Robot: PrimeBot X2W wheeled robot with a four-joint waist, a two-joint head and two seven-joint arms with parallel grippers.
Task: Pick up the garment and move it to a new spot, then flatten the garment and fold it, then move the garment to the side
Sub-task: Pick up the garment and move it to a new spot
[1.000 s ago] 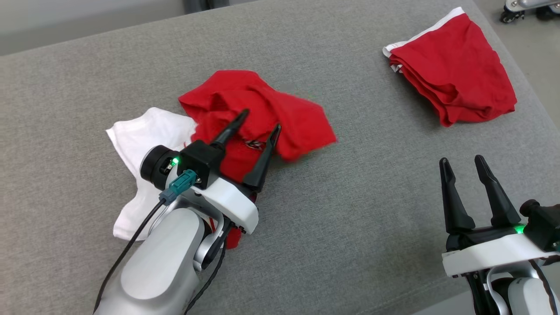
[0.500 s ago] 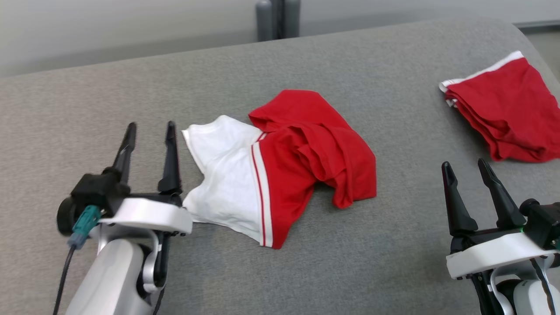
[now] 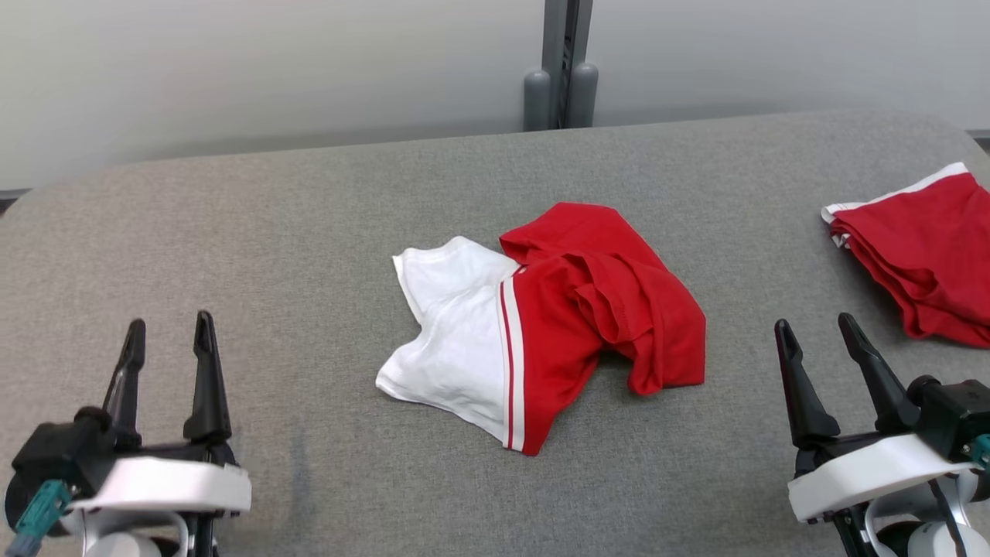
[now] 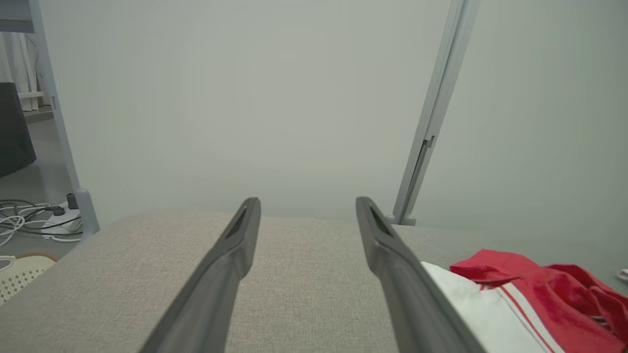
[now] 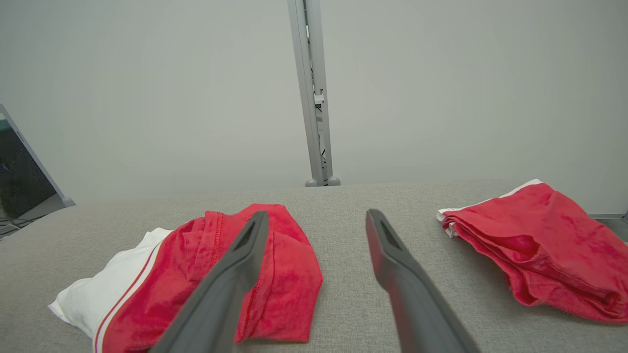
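So the crumpled red-and-white cloth garment [image 3: 541,325] is found bunched up around the middle of the grey fabric-covered surface [image 3: 271,232], not gripped by anything. The left gripper [image 3: 170,321] is seen spread wide and empty, well off to the garment's left, and the right gripper [image 3: 813,321] is likewise parted and empty near its right side. A second folded red garment with white trim [image 3: 920,247] is laid at the far right edge
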